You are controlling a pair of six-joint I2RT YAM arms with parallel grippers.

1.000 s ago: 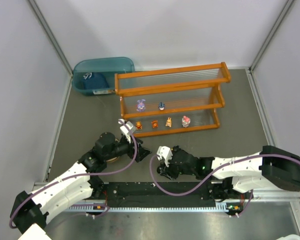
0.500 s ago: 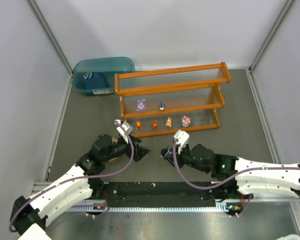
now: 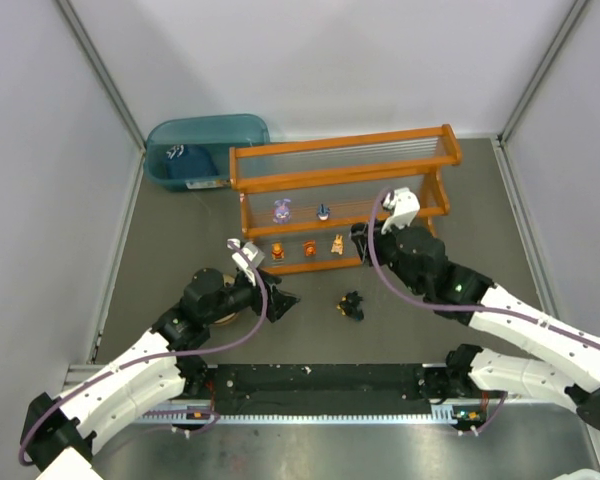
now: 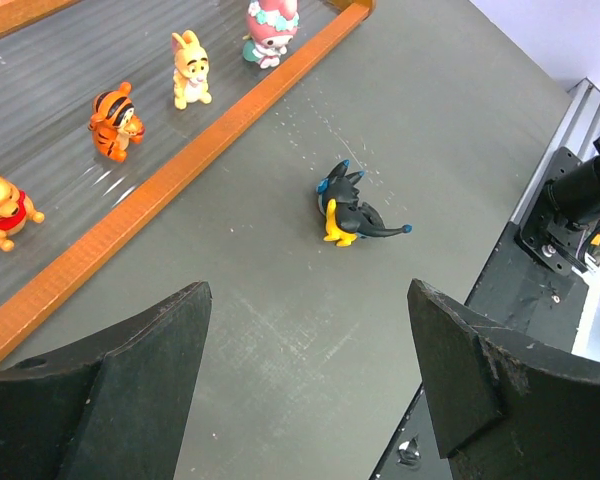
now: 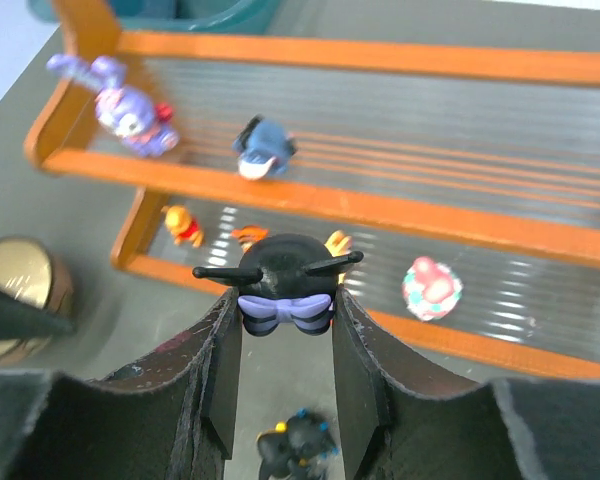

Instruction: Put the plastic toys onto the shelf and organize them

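Observation:
The shelf [image 3: 340,178] is an orange-framed three-tier rack. A purple bunny [image 3: 281,210] and a small dark-blue toy [image 3: 323,212] stand on one tier. Three orange toys [image 3: 309,248] stand on the lower tier. My right gripper [image 3: 363,237] is shut on a round black toy with a lavender bow [image 5: 283,285], held in front of the lower tier and hiding the pink-red toy from above. The pink-red toy [image 5: 432,288] shows in the right wrist view. Another black toy with yellow and blue [image 3: 351,305] lies on the table. My left gripper [image 3: 280,300] is open and empty, left of it.
A teal bin [image 3: 205,148] stands behind the shelf's left end. A tan round bowl [image 3: 220,312] sits partly under my left arm. Grey walls close in the table on three sides. The black rail of the arm bases [image 3: 320,380] runs along the near edge.
My right gripper has moved from the near middle of the table up to the shelf's lower tier, carrying the bow toy. The black-and-yellow toy now shows on the table. The left arm barely moved.

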